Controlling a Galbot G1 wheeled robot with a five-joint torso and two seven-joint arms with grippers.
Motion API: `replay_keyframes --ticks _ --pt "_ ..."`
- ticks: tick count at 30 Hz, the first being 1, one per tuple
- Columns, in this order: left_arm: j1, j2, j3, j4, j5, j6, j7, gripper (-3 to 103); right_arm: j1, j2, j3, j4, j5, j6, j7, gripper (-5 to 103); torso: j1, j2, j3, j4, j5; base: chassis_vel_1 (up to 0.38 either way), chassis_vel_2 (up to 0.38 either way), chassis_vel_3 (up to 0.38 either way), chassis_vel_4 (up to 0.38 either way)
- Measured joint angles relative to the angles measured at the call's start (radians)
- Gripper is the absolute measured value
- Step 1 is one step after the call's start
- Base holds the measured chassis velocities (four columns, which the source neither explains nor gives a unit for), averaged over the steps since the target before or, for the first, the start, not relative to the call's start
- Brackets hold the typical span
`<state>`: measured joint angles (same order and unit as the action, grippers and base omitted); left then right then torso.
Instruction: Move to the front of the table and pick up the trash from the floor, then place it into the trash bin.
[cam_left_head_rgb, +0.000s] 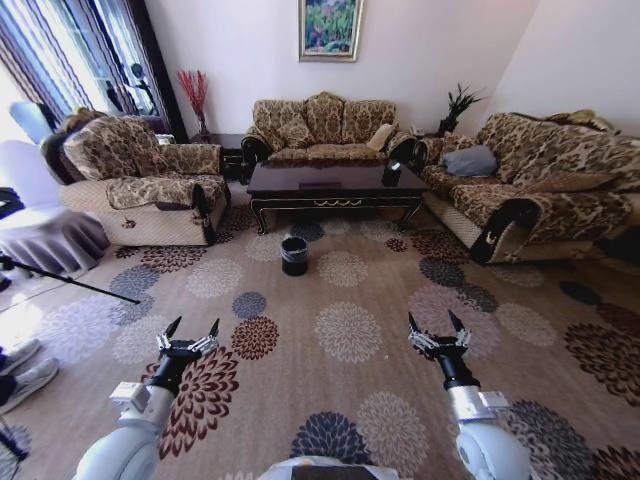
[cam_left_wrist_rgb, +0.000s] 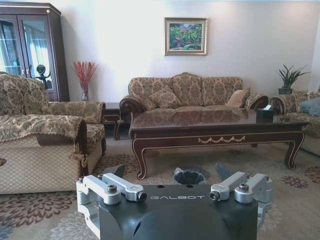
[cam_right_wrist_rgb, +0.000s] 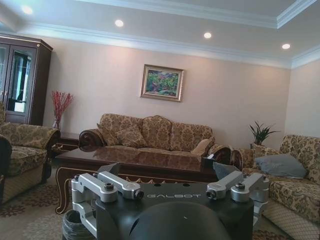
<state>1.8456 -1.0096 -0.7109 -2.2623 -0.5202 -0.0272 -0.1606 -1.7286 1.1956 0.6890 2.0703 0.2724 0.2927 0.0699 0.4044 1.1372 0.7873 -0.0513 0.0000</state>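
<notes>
The dark glossy table (cam_left_head_rgb: 330, 186) with gold ornament stands ahead in front of the back sofa, and it also fills the middle of the left wrist view as the table (cam_left_wrist_rgb: 215, 131). The small black trash bin (cam_left_head_rgb: 294, 255) sits on the patterned carpet floor (cam_left_head_rgb: 350, 300) just before the table, seen too as the bin (cam_left_wrist_rgb: 189, 176) and at the bin (cam_right_wrist_rgb: 75, 227). My left gripper (cam_left_head_rgb: 190, 331) and right gripper (cam_left_head_rgb: 437, 325) hover high over the carpet, well short of the bin, both open and holding nothing. The trash is out of view.
A patterned armchair (cam_left_head_rgb: 150, 175) flanks the table on the left, a sofa (cam_left_head_rgb: 540, 180) on the right and another sofa (cam_left_head_rgb: 325, 125) behind. A black tissue box (cam_left_head_rgb: 391, 172) sits on the table. A tripod leg (cam_left_head_rgb: 60, 280) and shoes (cam_left_head_rgb: 25, 372) lie at far left. Wide carpet lies between me and the bin.
</notes>
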Motion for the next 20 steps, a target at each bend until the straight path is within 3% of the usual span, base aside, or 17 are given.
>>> replay_keyframes --ticks 20 --pt "0.000 0.000 0.000 0.000 0.000 0.000 0.000 100 0.000 0.000 0.000 0.000 0.000 0.000 0.000 100 -0.003 -0.006 -0.003 0.0000 0.0000 0.000 0.000 0.000 0.000"
